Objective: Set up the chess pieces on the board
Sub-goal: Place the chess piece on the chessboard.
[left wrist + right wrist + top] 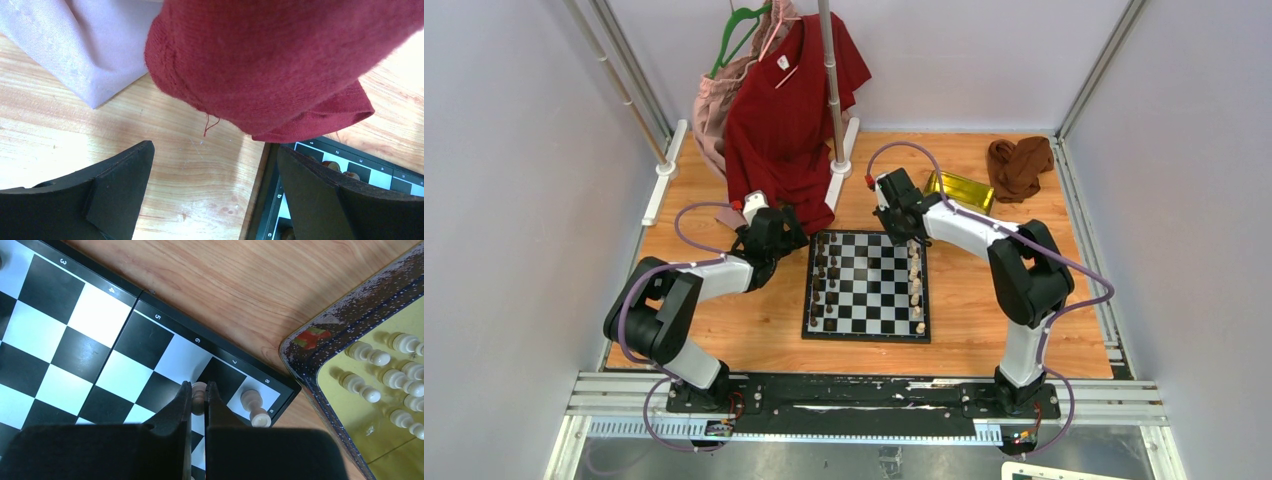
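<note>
The black and white board lies mid-table, with dark chess pieces down its left columns and cream pieces down its right ones. My right gripper is shut on a cream piece over the board's far right corner. A cream rook stands on the corner square beside it. My left gripper stands open over bare wood at the board's far left edge, under the red shirt, holding nothing.
A gold tin holding several cream pieces sits just right of the board's far corner. A brown cloth lies at the back right. Red and pink garments hang from a rack pole behind the left arm.
</note>
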Motion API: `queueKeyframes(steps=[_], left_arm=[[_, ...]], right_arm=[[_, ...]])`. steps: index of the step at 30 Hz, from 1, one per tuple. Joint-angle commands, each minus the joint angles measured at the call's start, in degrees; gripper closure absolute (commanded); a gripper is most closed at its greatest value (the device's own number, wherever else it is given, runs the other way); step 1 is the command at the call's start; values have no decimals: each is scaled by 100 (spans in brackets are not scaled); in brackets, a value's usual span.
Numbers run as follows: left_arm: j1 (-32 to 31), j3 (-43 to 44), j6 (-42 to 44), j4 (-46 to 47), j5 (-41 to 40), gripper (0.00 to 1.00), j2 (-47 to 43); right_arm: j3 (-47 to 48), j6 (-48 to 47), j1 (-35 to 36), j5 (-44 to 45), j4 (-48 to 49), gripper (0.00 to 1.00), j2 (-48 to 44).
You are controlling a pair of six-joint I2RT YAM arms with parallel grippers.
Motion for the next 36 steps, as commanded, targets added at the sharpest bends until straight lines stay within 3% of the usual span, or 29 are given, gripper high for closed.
queueKeyframes(steps=[1,30,36], left_arm=[[46,-73,-3,215,-97,0,57],[46,-91,-4,240,-93,0,138],[46,-96,-11,262,-75,0,161]], right_arm=[[-52,122,-33,64,98,100,94],[-52,148,-226,182,96,100,240],[-48,157,-237,170,101,93,257]])
